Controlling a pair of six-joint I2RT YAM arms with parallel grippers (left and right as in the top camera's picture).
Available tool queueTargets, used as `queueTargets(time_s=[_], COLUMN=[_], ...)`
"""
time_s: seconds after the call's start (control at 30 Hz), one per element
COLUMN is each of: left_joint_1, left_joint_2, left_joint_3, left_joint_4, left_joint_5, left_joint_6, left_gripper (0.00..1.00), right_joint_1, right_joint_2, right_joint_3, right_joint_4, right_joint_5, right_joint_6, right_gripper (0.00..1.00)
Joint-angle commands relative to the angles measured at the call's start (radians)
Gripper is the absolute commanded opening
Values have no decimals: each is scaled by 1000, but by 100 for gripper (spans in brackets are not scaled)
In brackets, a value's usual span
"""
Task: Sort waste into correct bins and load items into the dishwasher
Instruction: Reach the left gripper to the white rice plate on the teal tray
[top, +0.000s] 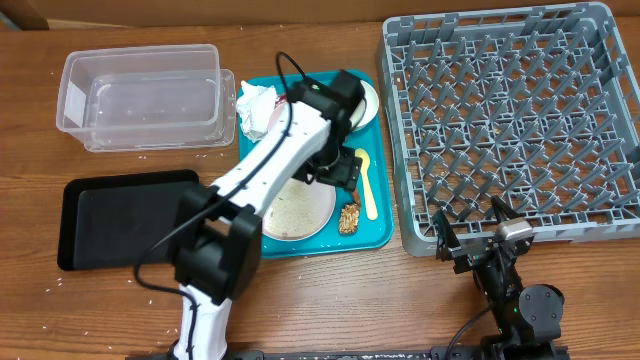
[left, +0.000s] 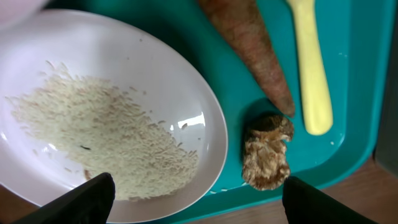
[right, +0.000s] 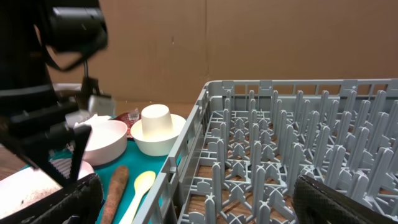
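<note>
wooden table (top: 330, 300), teal tray (top: 382, 226) holding plate (left: 180, 74) of rice (left: 106, 137), spoon (top: 367, 190), scraps (top: 349, 218)

You're looking at a teal tray (top: 378, 232) carrying a white plate (left: 186, 74) speckled with off-white rice (left: 106, 134), a pale yellow spoon (left: 311, 68), a reddish-brown stick (left: 249, 43) and a mottled tan lump (left: 266, 155). At three o'clock of it there's a grey rack (top: 510, 120) with a grid of pegs, at nine o'clock a black tray (top: 120, 215), and at ten o'clock a clear tub (top: 140, 95).
</note>
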Motion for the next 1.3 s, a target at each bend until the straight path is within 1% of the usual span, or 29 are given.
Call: queueTargets(time_s=[0.0,0.13,0.23,0.37,0.43,0.47,0.57,0.67,0.9,1.07,1.13,1.27], left_joint_1=[-33,-32,-32,-28,-26,-24,-23,-23,-23,-24,-24,-24], left_joint_2=[74,120,139,158,161,161,165,166,167,167,167,167], left_joint_3=[12,11,7,6,6,6,6,6,1,-15,-18,-31], left_joint_4=[5,6,13,26,31,32,58,72,96,107,107,114], left_joint_5=[-61,-69,-69,-73,-88,-101,-137,-139,-139,-139,-138,-131], left_joint_6=[-161,-174,-174,-173,-172,-172,-174,-173,-174,-173,-171,-171], left_gripper=[86,83,78,76,68,66,66,64,56,54,48,48], right_joint_1=[2,2,2,2,2,2,2,2,2,2,2,2], right_joint_2=[-7,-7,-7,-7,-7,-7,-7,-7,-7,-7,-7,-7], right_joint_3=[-10,-10,-10,-10,-10,-10,-10,-10,-10,-10,-10,-10], right_joint_4=[3,3,3,3,3,3,3,3,3,3,3,3], right_joint_5=[6,6,6,6,6,6,6,6,6,6,6,6], right_joint_6=[-6,-6,-6,-6,-7,-6,-6,-6,-6,-6,-6,-6], right_gripper=[100,100,100,100,100,100,100,100,100,100,100,100])
